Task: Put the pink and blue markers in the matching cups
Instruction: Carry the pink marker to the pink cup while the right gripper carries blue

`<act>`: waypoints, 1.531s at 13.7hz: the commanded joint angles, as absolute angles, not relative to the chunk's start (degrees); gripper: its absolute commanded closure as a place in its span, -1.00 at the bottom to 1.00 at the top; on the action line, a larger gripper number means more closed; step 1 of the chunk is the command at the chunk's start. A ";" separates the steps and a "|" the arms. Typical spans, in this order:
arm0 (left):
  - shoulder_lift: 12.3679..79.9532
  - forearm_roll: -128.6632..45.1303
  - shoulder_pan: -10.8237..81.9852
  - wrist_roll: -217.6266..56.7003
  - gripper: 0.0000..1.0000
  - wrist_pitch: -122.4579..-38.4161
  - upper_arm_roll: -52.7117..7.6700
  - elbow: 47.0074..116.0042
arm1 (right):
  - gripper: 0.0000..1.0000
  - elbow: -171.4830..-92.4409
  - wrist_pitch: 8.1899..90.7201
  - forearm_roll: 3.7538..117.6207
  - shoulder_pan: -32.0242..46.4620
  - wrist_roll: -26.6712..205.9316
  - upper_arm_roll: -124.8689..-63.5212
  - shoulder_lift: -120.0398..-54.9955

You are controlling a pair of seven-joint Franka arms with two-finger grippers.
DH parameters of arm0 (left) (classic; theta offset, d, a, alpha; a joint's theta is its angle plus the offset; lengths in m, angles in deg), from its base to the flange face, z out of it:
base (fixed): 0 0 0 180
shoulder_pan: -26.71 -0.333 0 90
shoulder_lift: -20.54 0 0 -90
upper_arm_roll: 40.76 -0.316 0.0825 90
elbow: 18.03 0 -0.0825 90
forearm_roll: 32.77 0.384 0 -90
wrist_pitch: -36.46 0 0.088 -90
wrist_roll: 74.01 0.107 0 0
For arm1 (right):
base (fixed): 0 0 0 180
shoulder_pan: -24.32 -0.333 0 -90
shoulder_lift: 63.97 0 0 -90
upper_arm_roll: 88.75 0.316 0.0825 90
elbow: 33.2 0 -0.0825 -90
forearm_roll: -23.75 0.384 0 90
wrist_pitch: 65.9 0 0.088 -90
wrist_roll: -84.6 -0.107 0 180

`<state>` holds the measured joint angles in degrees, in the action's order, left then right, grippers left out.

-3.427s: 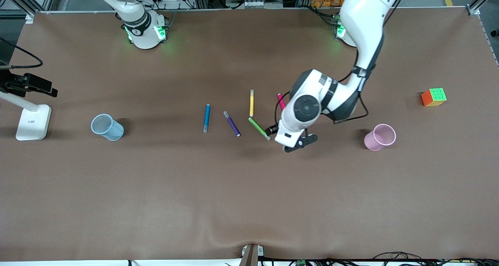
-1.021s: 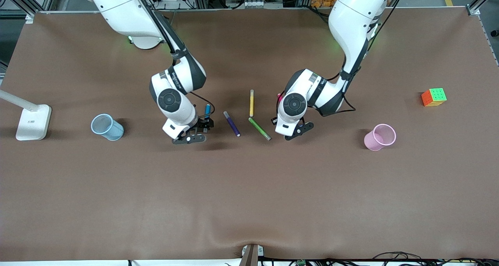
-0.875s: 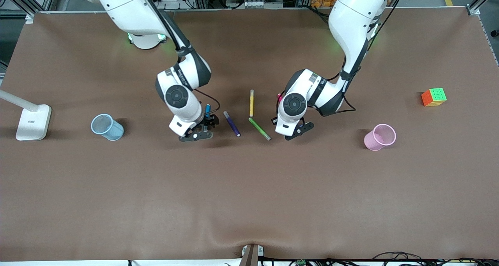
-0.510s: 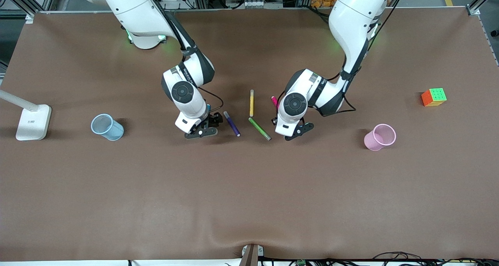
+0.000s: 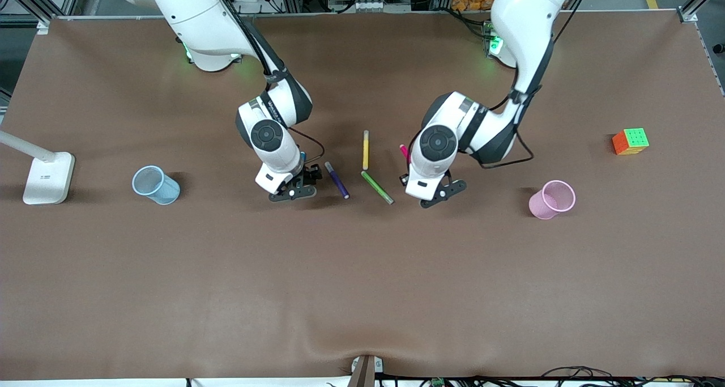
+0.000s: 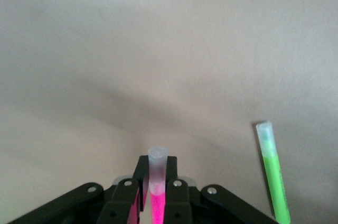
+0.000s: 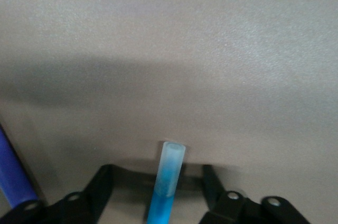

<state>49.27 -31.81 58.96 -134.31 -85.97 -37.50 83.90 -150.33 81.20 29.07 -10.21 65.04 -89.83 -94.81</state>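
Observation:
My left gripper (image 5: 405,177) is shut on the magenta-pink marker (image 5: 404,151) and holds it just above the table, beside the green pen. In the left wrist view the marker (image 6: 157,203) sits clamped between the fingers (image 6: 172,182), pale tip out. My right gripper (image 5: 306,174) is open, low over the blue marker (image 5: 303,156), which is mostly hidden under the hand. In the right wrist view the blue marker (image 7: 166,182) lies between the spread fingers (image 7: 100,184). The light blue cup (image 5: 156,185) stands toward the right arm's end, the light pink cup (image 5: 552,199) toward the left arm's end.
A purple pen (image 5: 337,179), a yellow pen (image 5: 366,149) and a green pen (image 5: 376,187) lie between the two grippers. A colour cube (image 5: 630,141) sits past the pink cup. A white lamp base (image 5: 48,177) stands past the blue cup.
The right arm came in and settled over the blue marker with fingers open. The left gripper, holding the pink marker, shifted slightly toward the pink cup's end.

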 commanded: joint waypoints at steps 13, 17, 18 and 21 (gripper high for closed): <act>34.78 -16.45 36.12 -99.95 1.00 -83.15 -37.16 85.68 | 1.00 -145.90 78.42 28.94 1.36 93.60 -89.98 -85.50; 33.46 -11.51 33.58 -97.40 1.00 -86.13 -36.98 88.13 | 1.00 -140.44 75.17 29.73 9.18 113.28 -89.54 -84.45; 33.46 -11.24 32.69 -96.78 1.00 -89.63 -36.89 89.71 | 1.00 -139.65 74.55 32.78 10.85 118.82 -89.54 -84.18; 33.46 -7.74 27.77 -94.41 1.00 -104.57 -36.80 97.00 | 1.00 -138.15 66.76 51.99 16.39 137.88 -89.89 -82.43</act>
